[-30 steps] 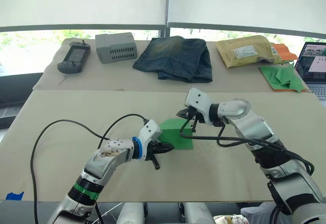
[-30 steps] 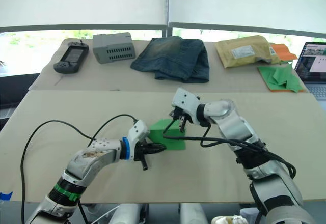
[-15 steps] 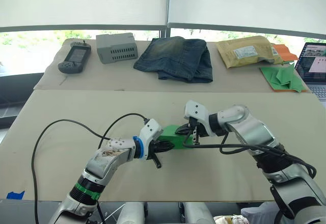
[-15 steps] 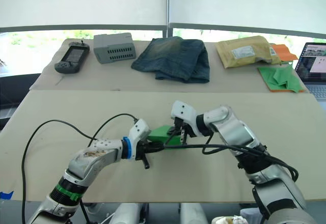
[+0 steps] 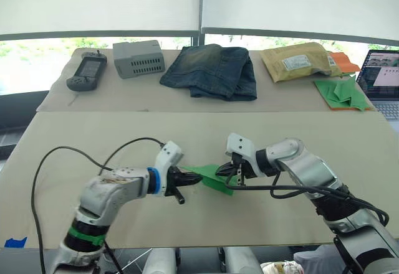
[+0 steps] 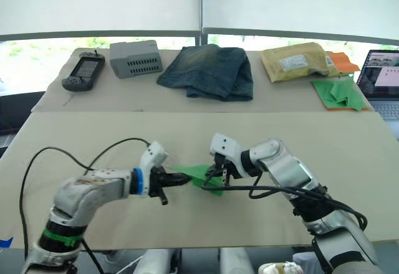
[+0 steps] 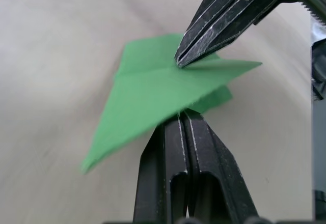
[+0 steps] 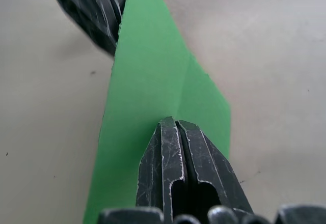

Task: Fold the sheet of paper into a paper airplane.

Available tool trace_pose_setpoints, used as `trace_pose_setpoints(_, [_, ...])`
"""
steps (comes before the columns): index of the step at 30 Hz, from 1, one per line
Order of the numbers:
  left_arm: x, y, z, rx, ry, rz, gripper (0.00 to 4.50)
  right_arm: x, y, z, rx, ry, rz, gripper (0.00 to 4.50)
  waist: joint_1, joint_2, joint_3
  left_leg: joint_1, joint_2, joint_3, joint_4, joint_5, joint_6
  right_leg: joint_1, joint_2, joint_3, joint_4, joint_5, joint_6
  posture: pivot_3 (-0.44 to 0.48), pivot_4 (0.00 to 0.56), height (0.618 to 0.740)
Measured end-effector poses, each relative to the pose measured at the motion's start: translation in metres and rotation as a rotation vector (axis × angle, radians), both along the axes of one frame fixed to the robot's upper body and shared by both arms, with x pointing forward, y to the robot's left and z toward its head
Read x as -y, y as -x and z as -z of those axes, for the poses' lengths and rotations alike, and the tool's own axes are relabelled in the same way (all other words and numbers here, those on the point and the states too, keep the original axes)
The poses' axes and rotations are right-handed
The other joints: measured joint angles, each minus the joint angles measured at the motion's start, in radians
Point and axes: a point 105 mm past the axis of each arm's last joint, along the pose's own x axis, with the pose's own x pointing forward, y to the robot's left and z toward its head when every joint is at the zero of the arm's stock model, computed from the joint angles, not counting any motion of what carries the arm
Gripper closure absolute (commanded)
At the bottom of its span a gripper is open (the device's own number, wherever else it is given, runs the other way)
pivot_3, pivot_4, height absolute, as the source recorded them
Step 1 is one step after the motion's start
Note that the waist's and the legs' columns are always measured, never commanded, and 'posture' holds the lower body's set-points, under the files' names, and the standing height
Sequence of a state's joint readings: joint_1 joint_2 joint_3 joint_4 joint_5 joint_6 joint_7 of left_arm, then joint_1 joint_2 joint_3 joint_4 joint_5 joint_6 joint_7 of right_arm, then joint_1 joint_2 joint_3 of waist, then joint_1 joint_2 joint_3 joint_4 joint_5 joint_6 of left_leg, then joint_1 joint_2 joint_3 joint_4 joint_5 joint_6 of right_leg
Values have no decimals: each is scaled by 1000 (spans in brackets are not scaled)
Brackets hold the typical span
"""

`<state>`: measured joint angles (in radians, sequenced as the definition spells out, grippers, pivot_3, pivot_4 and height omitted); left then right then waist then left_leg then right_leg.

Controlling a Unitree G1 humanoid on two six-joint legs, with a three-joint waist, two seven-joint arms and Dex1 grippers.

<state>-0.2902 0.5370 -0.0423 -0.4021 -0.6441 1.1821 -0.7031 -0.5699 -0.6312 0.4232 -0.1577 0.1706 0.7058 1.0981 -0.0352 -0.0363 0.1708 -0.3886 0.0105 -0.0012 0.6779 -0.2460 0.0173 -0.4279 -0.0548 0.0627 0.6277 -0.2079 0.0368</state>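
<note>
- Bench [image 5: 75, 155], covered in beige, fills the near part of the scene; a second covered table [image 5: 293, 96] butts against its far edge.
- Jeans [image 5: 209, 70] lie folded at the middle of that far table, with a padded envelope [image 5: 296, 61] towards its right end and a grey box [image 5: 139, 57] and a handheld controller [image 5: 85, 75] towards its left end.
- Laptop [image 5: 380, 78] sits at the far table's right edge, and just beside it is a heap of green paper darts [image 5: 340, 93] on an orange sheet.
- Left gripper [image 5: 193, 177] reaches in near the middle of the bench, towards its near edge; its jaws are pressed together on the left edge of the sheet of paper [image 5: 212, 177].
- Right gripper [image 5: 225, 172] meets it from the other side; its jaws are also closed, pressing down on the paper's right-hand part.
- Sheet of paper lies on the bench, pressed down by the right gripper, with its left flap raised, already folded to a triangular wedge with a crease along it, as the left wrist view [image 7: 153, 89] shows.
- Step in hand, as I judge it: a middle fold, with the right gripper pressing the paper down and the left at the raised flap's edge.
- Next move probably calls for the right gripper to keep pressing while the left takes the raised flap and carries it over squarely, or for the wedge to be laid flat on the bench and the crease pressed; thin paper will tear if the two pull apart.
</note>
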Motion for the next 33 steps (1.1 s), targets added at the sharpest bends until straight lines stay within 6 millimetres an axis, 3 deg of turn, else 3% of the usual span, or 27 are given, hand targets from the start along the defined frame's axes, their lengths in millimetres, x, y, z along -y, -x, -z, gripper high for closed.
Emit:
trace_pose_setpoints(2, [-14,4,-11,-29,15,1,4432,3,3,4,-12,5,5,4500,-4,0,0,0,0,0,0,0,0,0,0,0,0,0,0,0,150,728])
trace_pose_setpoints(5, [-16,13,-24,-51,60,47,4432,1,6,7,-17,2,-1,4500,-4,0,0,0,-1,0,0,0,0,0,-2,0,-1,0,0,0,150,728])
trace_pose_setpoints(12, [-36,18,-44,-47,84,109,4432,-17,18,9,-3,-42,-21,4500,-6,0,0,0,-1,0,-1,0,0,0,-1,0,0,-1,-1,0,150,728])
trace_pose_setpoints(20, [-18,-7,-68,139,161,189,4432,-24,31,19,58,1,-61,4500,5,-1,0,1,-4,2,0,0,0,3,-3,0,-2,-1,0,0,150,728])
trace_pose_setpoints(26, [0,-2,-36,179,42,357,4432,-28,32,20,109,15,-84,4500,-4,-1,0,2,-4,3,-1,0,0,3,-2,0,-1,-1,-1,0,150,728])
trace_pose_setpoints(33, [-12,17,18,139,-93,501,4432,-22,28,18,159,43,-76,4500,5,-1,0,1,-3,3,0,0,0,2,-3,0,-2,-1,0,0,150,728])
